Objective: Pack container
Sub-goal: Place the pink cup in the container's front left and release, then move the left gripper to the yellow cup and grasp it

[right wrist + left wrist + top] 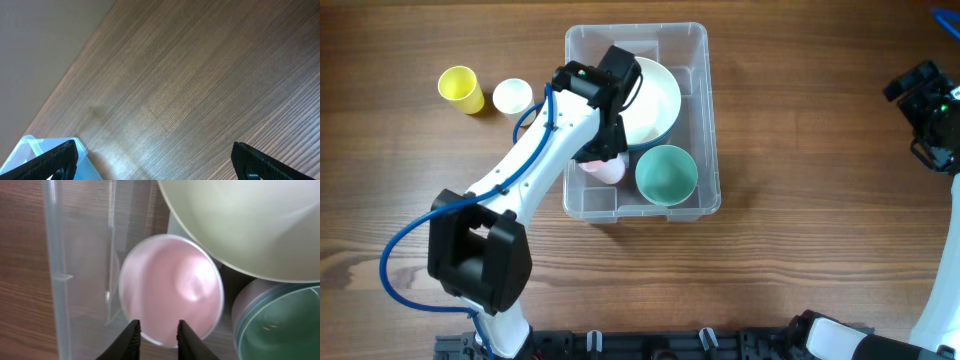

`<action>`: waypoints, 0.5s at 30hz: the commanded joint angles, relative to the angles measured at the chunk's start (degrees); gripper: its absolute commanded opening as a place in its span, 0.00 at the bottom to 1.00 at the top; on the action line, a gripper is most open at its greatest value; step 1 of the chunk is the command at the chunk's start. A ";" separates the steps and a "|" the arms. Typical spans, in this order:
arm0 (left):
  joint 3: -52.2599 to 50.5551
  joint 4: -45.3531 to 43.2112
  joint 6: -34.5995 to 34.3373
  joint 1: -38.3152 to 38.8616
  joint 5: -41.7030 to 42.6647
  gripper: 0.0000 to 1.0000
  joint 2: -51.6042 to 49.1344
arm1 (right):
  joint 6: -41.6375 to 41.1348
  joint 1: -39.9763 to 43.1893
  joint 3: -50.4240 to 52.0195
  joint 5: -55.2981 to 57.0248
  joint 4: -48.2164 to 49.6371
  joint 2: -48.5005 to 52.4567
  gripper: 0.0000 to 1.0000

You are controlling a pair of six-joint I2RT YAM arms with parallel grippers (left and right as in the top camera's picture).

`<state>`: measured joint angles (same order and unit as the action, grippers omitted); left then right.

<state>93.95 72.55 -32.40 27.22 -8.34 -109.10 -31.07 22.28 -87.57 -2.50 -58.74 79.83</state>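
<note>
The clear plastic container [710,120] stands at the table's middle back. It holds a large cream bowl [655,100], a teal bowl [667,172] and a pink cup [605,168]. My left gripper [159,335] hangs inside the container just above the pink cup [170,287]. Its fingers are a little apart and hold nothing. The cup's rim shows between them. The cream bowl [250,225] and teal bowl [280,330] lie to the right, the container wall [52,255] to the left. My right gripper [155,160] is wide open and empty over bare wood at the far right [930,110].
A yellow cup [460,88] and a pale cream cup [512,96] stand on the table left of the container. A light blue object [30,147] shows at the lower left of the right wrist view.
</note>
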 commanded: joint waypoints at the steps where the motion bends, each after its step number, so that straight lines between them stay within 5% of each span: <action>1: 0.20 1.90 0.48 -1.44 1.20 0.33 1.33 | -0.52 -0.09 -0.55 0.79 0.02 0.48 1.00; 4: 2.93 4.07 0.52 -3.87 1.18 0.50 7.13 | -0.55 -0.09 -0.55 0.79 0.02 0.48 1.00; 7: 5.29 1.68 1.42 -13.62 1.18 0.81 17.29 | -0.55 -0.09 -0.55 0.79 0.02 0.48 1.00; 10: 5.29 -0.20 3.74 -27.21 1.22 0.83 20.17 | -0.52 -0.09 -0.55 0.79 0.02 0.48 1.00; 15: 5.27 -4.31 11.69 -47.21 14.95 0.75 10.60 | -0.52 -0.09 -0.55 0.81 0.02 0.48 1.00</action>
<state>99.61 70.59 -25.15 -13.93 -2.26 -92.07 -31.07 22.28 -87.57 -2.50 -58.78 79.83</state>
